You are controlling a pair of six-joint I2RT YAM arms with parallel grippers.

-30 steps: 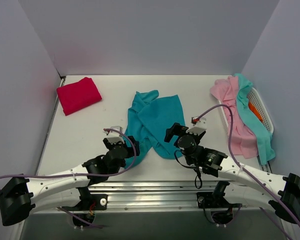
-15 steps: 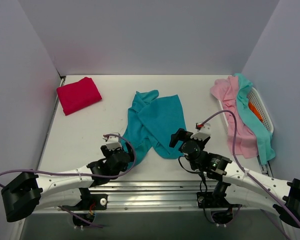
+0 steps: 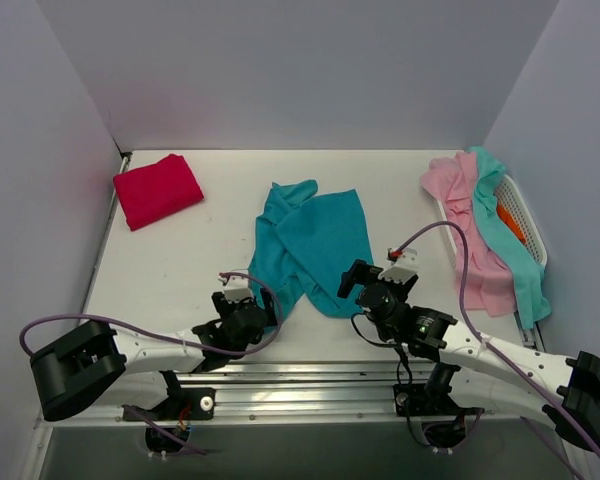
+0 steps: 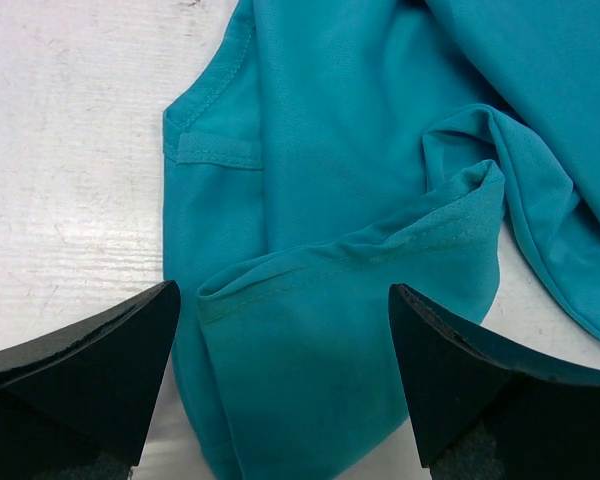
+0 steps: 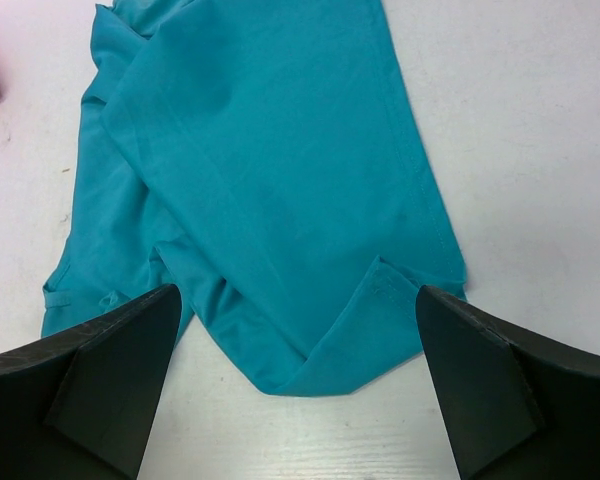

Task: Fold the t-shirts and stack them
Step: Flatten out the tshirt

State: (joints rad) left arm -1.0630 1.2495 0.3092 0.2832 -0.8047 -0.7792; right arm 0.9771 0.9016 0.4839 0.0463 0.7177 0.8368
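– Two shirts on your table: where?
– Red t-shirt folded, upper left; teal t-shirt rumpled, centre.
– Are you holding anything?
– Left gripper spread wide, empty, over its lower hem; right gripper likewise, above its lower-right corner.

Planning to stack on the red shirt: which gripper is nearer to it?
Left. The left gripper sits at the teal shirt's near-left edge; the right gripper is beyond it, farther from the red shirt.

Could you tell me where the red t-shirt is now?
In the top view, the red t-shirt lies folded in the far left corner of the table, apart from the teal shirt.
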